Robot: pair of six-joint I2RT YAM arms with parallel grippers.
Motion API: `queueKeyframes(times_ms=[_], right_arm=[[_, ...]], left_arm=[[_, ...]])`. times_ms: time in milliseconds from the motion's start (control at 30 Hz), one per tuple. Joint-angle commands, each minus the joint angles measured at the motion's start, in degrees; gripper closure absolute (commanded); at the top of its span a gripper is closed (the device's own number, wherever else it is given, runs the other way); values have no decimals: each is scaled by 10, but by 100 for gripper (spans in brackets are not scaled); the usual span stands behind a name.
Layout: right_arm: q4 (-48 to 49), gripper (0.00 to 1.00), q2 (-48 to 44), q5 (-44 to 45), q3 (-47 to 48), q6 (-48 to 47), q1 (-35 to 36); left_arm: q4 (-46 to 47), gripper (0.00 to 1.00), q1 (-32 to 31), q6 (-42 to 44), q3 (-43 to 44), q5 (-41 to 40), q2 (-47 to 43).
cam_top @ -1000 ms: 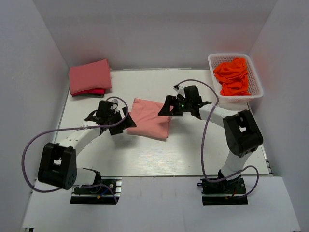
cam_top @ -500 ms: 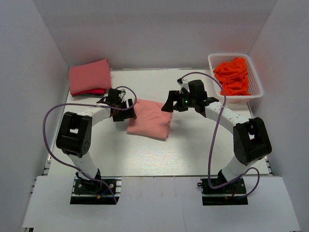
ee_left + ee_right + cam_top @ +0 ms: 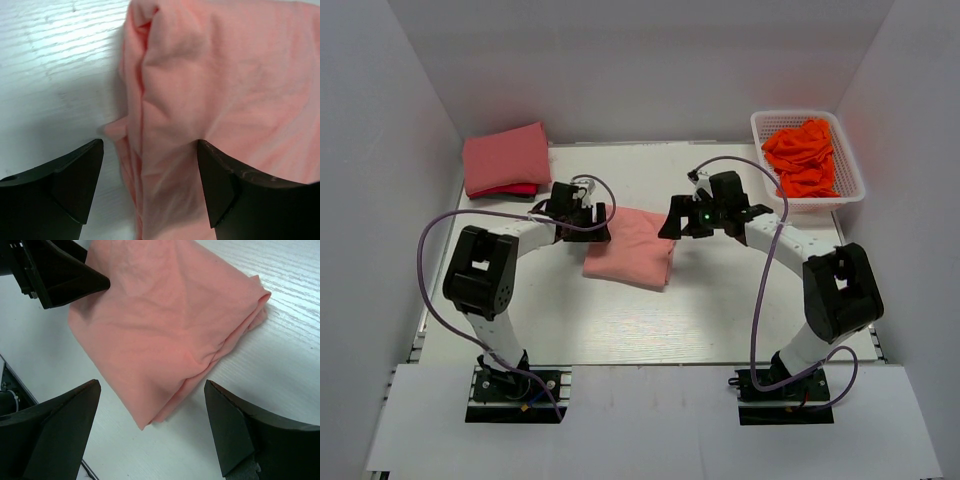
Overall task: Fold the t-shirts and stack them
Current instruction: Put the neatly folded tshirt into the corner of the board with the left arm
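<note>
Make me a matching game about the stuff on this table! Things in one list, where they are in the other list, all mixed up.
Things:
1. folded shirt
2. shirt stack
3. basket
4. orange clothes

Places:
a. back left corner
b. back right corner
c. in the middle
d. inside the basket

Pairs: 1-c, 2-a, 3-b, 4-d
</note>
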Motion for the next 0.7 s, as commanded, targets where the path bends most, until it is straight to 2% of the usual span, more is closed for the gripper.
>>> queueKeyframes(times_ms=[0,67,200,267,333,433,467,500,567,667], right_arm=[[13,10,-30,9,-10,-2,-1],[16,10,-34,12,-14,-2,-1],[8,10,-39,51,-17,-8,-1],[9,10,-46,62,-23,-8,-1],[14,10,-52,71,-23,-10,-4],[8,10,-58,91,-29,-11,-3],[7,10,-64,96,-30,-13,-5],[7,10,-68,102,-33,-13,-4],[7,10,-73,116,-37,-16,-6],[7,10,-85,132,-44,-16,-8]], left_arm=[[-8,15,-12,25,20,13,31],[-22,23,-20,25,26,-2,44],[-35,33,-44,30,26,-66,60],[-50,42,-49,36,26,-75,80],[-56,46,-62,36,26,-89,91],[-73,65,-78,42,33,-125,114],[-89,86,-85,42,44,-148,114],[-100,98,-85,32,54,-161,123],[-130,100,-85,26,76,-184,128],[-144,100,-80,34,123,-179,95]])
